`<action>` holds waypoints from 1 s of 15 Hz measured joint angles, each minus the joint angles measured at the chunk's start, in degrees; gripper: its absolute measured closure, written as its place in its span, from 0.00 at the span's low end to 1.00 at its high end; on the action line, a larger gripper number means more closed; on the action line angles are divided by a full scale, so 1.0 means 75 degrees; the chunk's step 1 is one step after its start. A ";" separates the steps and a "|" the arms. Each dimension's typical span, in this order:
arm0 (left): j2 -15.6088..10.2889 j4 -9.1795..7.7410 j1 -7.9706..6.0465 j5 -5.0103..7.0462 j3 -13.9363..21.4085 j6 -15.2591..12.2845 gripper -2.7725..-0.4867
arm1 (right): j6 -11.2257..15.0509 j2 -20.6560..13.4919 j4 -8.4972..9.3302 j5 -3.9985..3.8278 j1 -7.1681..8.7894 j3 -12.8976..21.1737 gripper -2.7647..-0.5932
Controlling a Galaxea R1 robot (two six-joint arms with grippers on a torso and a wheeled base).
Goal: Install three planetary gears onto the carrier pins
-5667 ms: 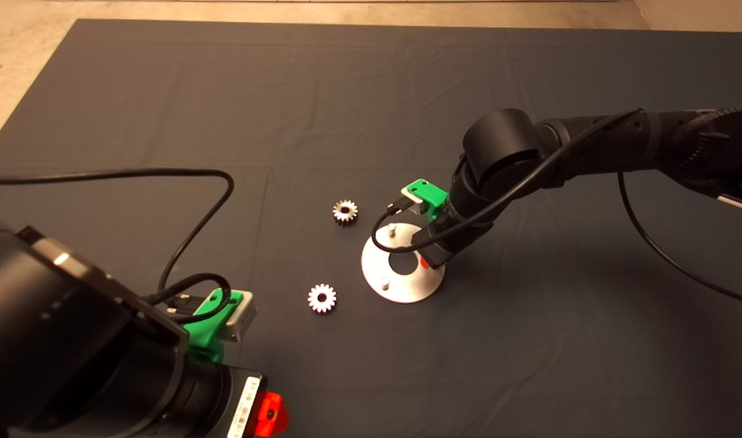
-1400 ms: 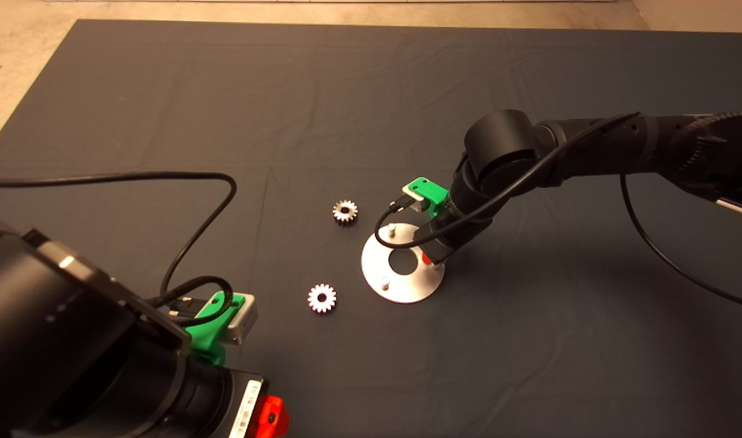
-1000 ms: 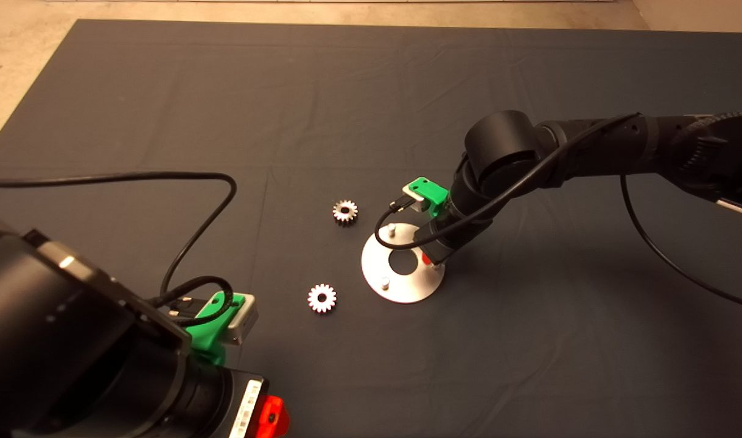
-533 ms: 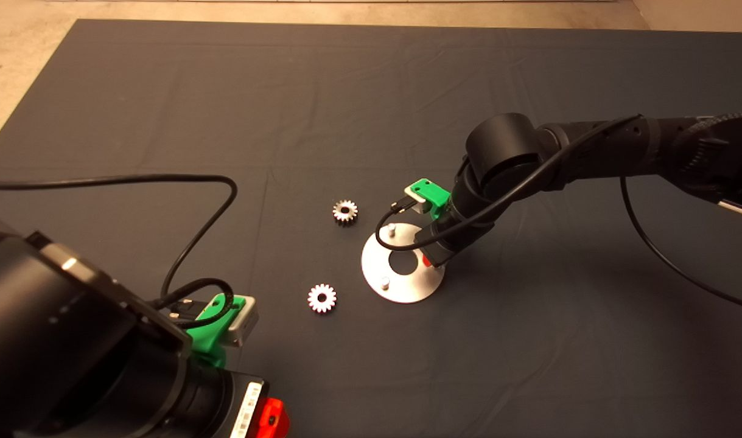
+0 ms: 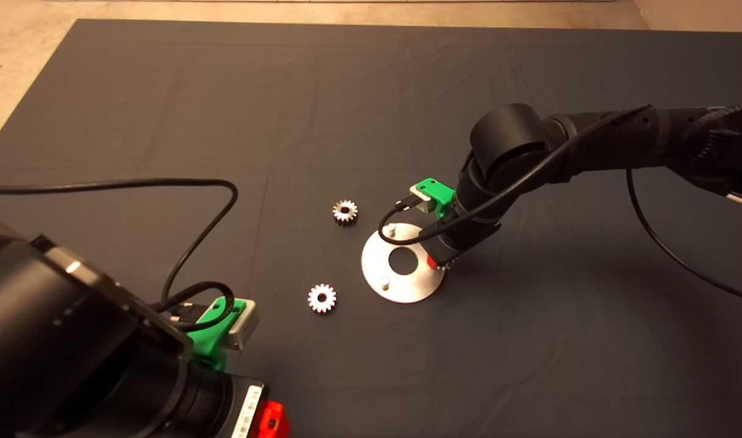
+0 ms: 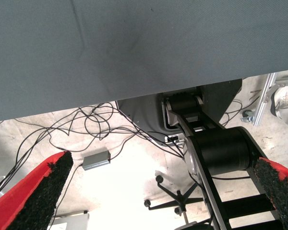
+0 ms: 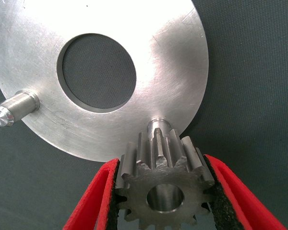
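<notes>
The right gripper clamps a planetary gear just above a carrier pin at the disc edge, and any bore-to-pin misalignment could jam it, while the left gripper waits open.

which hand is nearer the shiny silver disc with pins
Right. The right hand hovers over the round shiny silver disc, holding a gear; the left hand waits at the mat's near-left edge.
</notes>
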 joint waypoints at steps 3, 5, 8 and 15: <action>0.0000 0.0000 0.0000 0.0000 0.0000 0.0000 0.01 | 0.0024 0.0003 0.0026 0.0001 0.0046 0.0000 0.77; 0.0000 0.0000 0.0000 0.0000 0.0000 0.0000 0.01 | 0.0022 0.0000 0.0026 0.0000 0.0052 0.0018 0.77; 0.0080 0.0000 0.0003 0.0003 0.0000 0.0003 0.01 | 0.0007 0.0003 -0.0013 0.0005 0.0044 0.0044 0.77; 0.0088 -0.0002 0.0003 0.0000 0.0000 0.0003 0.01 | -0.0107 0.0009 -0.0249 0.0001 -0.0114 0.0015 0.77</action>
